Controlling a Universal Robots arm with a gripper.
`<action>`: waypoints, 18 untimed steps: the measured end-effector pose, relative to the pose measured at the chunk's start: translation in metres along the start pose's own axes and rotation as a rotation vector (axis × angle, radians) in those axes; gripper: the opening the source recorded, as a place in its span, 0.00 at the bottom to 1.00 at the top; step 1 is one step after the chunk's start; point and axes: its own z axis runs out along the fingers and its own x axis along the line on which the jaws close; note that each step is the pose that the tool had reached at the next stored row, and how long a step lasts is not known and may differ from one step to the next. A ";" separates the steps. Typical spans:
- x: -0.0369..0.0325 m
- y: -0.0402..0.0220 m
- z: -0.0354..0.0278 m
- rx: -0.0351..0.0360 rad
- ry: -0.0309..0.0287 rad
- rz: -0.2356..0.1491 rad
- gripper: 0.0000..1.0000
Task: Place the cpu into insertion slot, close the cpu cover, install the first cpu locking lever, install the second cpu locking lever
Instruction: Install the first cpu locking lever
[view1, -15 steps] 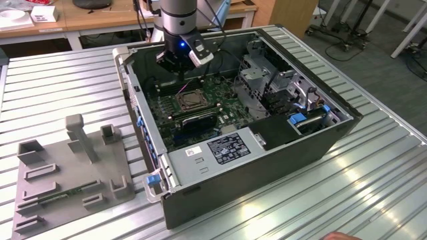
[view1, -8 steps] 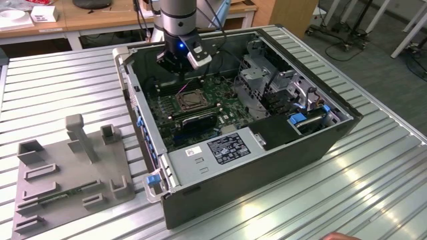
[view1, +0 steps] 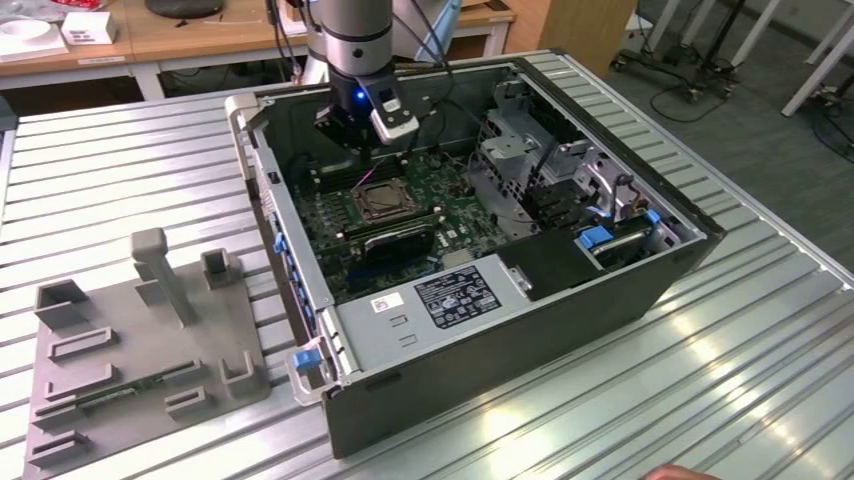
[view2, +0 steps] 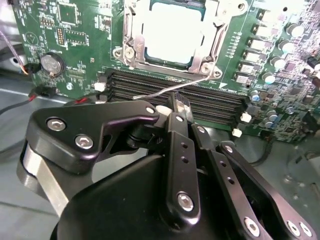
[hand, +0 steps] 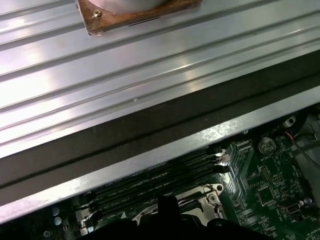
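In the second wrist view the cpu (view2: 172, 31) lies with its bright metal top up in the insertion slot (view2: 200, 62). The silvery cpu cover (view2: 131, 37) lies flat around it. A thin wire locking lever (view2: 195, 83) runs slantwise along the socket edge, over the memory slots. My gripper (view2: 179, 106) is shut, its black fingertips right at this lever. In the exterior view the gripper (view1: 350, 152) hangs inside the open computer case, just beyond the socket (view1: 378, 200). The first wrist view catches a socket corner (hand: 202, 196).
Long black memory slots (view2: 150, 85) lie between the gripper and the socket. A coin battery (view2: 50, 63) sits on the green board. A grey drive cage (view1: 514, 150) and the power supply (view1: 427, 300) border the board. A grey fixture (view1: 147, 330) stands at the exterior view's left.
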 end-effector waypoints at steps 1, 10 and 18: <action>-0.0001 0.0001 0.0003 -0.0007 -0.0001 0.003 0.11; -0.0014 0.0022 0.0030 -0.0075 0.0023 0.004 0.11; -0.0052 0.0043 0.0062 -0.0108 0.0036 0.005 0.11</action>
